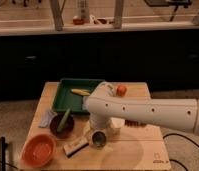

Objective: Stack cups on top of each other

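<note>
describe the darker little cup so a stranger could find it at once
On the wooden table, follow the white arm down to its gripper, front of centre; the grey-olive cup sits right at its tip. It is far smaller than the orange bowl and the dark brown bowl, and darker than the pale cup beside it.
</note>
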### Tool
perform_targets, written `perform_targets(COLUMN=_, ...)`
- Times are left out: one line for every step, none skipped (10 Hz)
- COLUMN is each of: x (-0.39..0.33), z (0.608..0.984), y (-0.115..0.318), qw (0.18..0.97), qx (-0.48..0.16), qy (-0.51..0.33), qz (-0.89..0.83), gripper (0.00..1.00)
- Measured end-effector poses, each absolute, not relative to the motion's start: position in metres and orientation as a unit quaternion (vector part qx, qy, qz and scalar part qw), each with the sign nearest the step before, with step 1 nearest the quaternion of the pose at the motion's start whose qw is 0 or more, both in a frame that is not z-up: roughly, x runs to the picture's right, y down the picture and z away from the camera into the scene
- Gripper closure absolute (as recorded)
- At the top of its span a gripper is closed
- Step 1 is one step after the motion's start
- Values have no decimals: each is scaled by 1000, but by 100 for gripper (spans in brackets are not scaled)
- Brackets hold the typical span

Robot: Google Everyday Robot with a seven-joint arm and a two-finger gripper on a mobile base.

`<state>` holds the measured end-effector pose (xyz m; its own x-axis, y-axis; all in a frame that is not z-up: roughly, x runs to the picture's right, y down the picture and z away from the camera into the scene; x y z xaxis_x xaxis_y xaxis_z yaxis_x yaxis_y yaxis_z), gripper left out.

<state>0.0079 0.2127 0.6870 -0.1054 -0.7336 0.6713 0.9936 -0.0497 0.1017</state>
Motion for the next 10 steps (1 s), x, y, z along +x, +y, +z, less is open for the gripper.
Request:
perform_targets(x=8, z=687, y=212, qw=628, qx=-229, qy=-284, qz=-688, gripper=20)
perform_targets(x=9, z=687, y=212, qw=628, qx=-228, qy=-283, qz=-687, gripper=20)
perform_targets(x=9, z=687, y=211, qw=629, qx=-228, qy=-283, qz=-687, gripper=20)
perform_targets(x=9, z=687, y=210, qw=631, qx=-226, qy=-283, qz=-687, gripper=20)
perform_targets(x=9, z=687, y=209, qw=631, qx=-225, qy=-283, qz=-686, gripper=20)
perform_targets(x=8, z=687, y=208, qw=631, qx=-224, qy=-283, qz=-686, gripper=20)
perform_targets(x=8, z=687, y=206, qw=632, qx=-223, qy=-283, qz=-686, gripper=20)
perform_targets(x=7, z=688, y=204, qw=633, qx=-222, qy=-284, qz=-685, gripper=20)
perform_targets(x=7, z=689, y=203, qw=633, qx=-222, qy=-284, qz=-685, gripper=20)
perform_targets(x=7, z=689, y=202, qw=633, qx=-223, qy=-284, qz=-685, gripper=20)
